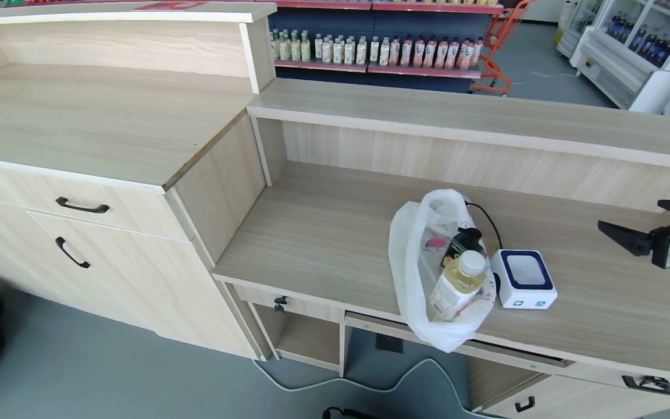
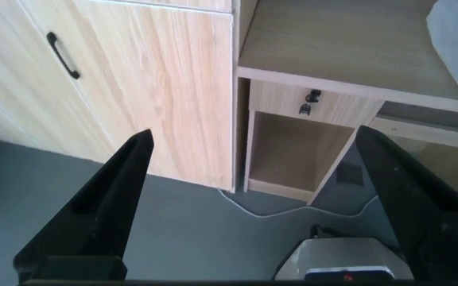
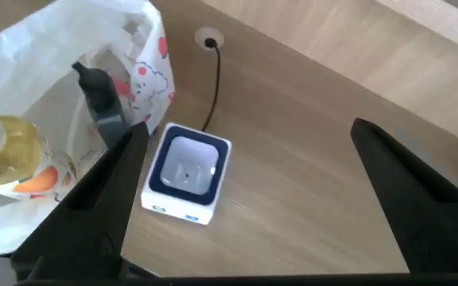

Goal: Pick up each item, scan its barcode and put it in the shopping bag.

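Light wood counter (image 1: 323, 233), grey floor (image 1: 79, 361), stocked shelves (image 1: 381, 52) behind.

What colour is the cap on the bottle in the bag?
White. The cap tops the bottle in the bag; head view shows it best.

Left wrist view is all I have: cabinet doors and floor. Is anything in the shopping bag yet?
Observer: Yes. A bottle of yellow drink with a white cap stands in the white bag, with a dark bottle behind it.
Operator: Where is the scanner?
Observer: The white scanner sits on the counter, beside the bag on the robot's right of it.
Operator: And the right gripper?
Observer: The right gripper is open and empty, above the counter to the right of the scanner.
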